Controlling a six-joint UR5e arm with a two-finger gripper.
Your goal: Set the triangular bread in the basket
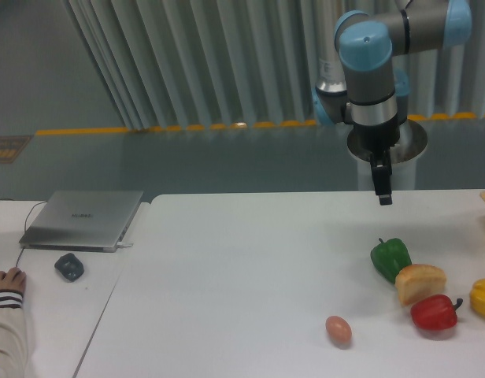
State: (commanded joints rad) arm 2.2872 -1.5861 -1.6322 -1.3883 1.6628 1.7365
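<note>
Triangular bread (pixel 420 283) sits on my desk (pixel 242 268) between green pepper (pixel 390 258) and red pepper (pixel 435 313). Gripper (pixel 383 197) hangs above them; I can't tell whether the jaws are parted. Corrugated wall (pixel 227 63) behind.

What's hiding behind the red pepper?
The triangular bread sits just behind the red pepper, touching it. The pepper covers the bread's lower front edge; nothing else shows there.
</note>
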